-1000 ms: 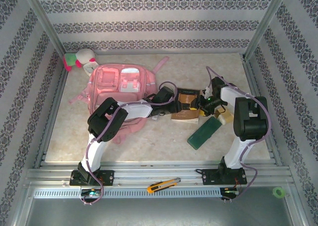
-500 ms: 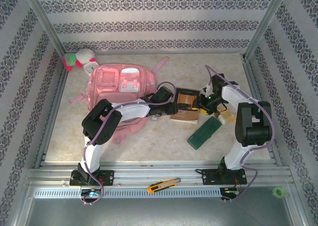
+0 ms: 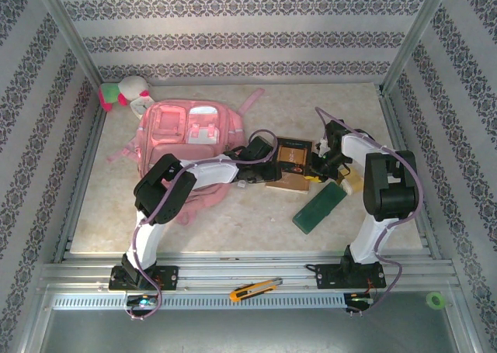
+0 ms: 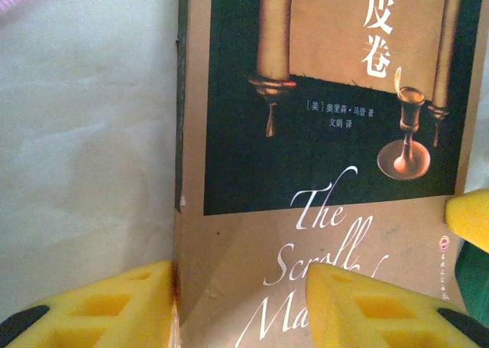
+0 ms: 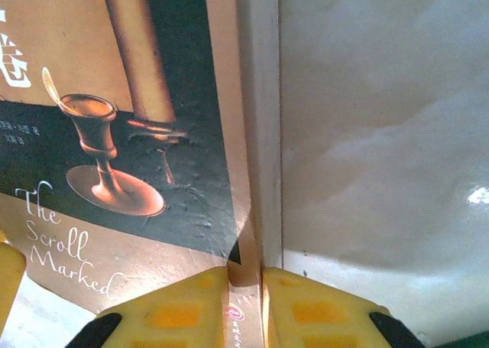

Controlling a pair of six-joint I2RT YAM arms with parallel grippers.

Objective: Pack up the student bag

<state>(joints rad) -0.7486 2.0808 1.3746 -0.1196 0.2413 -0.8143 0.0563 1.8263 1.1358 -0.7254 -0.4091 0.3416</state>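
In last second your right tool [image 5: 246,283] closed on book [image 3: 291,157] at its right edge and shifted it slightly toward bag [image 3: 186,128]. Left tool [image 4: 237,287] closed in, fingers spread astride spine. Bag lay near book's left on counter [image 3: 233,213]; book not yet packed.

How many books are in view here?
1. The book sits just right of the student bag, the left gripper at one edge, the right gripper pinching the opposite edge. More could be hidden inside the bag.
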